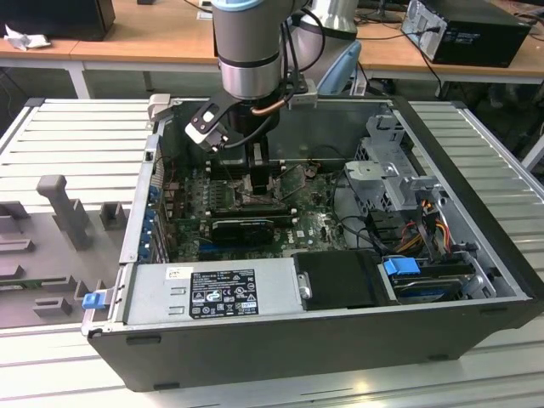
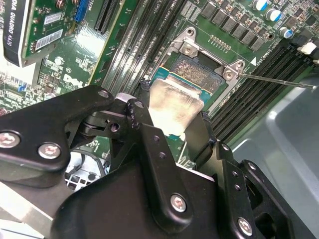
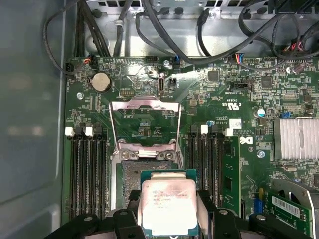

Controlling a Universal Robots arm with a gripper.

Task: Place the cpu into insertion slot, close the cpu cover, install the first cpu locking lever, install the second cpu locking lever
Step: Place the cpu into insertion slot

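Claw (image 2: 173, 102) clamped on the cpu (image 3: 169, 206) at the open insertion slot (image 3: 130, 174).
The claw grips the cpu by two opposite edges, silvery face up, over part of the insertion slot in the green circuit board (image 3: 224, 89), between black memory slots (image 3: 87, 169). The cpu cover (image 3: 144, 105) stands swung open at the slot's edge away from the claw.

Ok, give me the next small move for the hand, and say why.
Probably lower the cpu gently toward the insertion slot: the hand grips it above the socket, not yet seated, and the cpu cover is swung open, leaving the contacts bare.
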